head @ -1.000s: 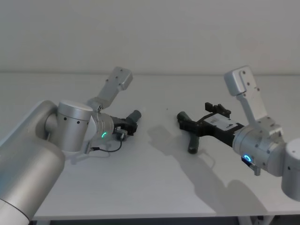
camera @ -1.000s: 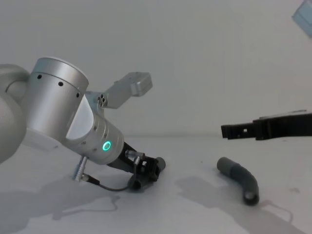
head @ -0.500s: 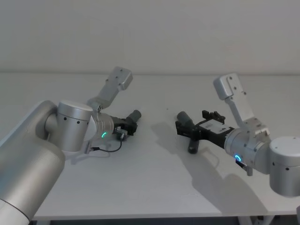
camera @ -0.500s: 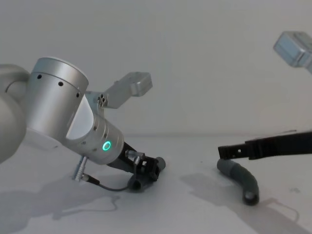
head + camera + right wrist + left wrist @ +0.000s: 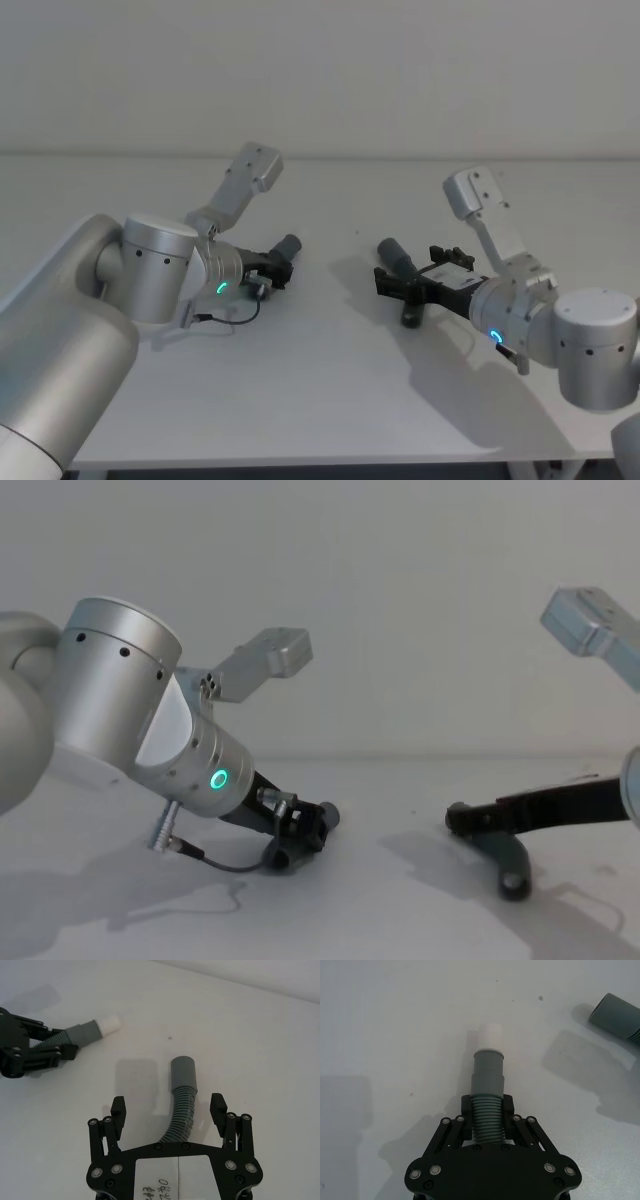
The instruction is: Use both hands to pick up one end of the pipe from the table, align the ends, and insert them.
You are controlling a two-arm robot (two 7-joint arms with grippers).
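R gripper (image 5: 169, 1106) spread wide astride socket piece (image 5: 182, 1077), axis running fwd btwn fingers; L gripper (image 5: 487, 1110) clamps white-tipped piece (image 5: 488, 1067).

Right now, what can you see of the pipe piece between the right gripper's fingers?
The dark grey pipe piece looks like plastic: a smooth, wider collar, then a ribbed, bent body. It lies flat on the table, between the open fingers of the right gripper, which do not touch it.

White-tipped pipe (image 5: 487, 1092) is gripped; bent pipe (image 5: 182, 1097) lies flat.
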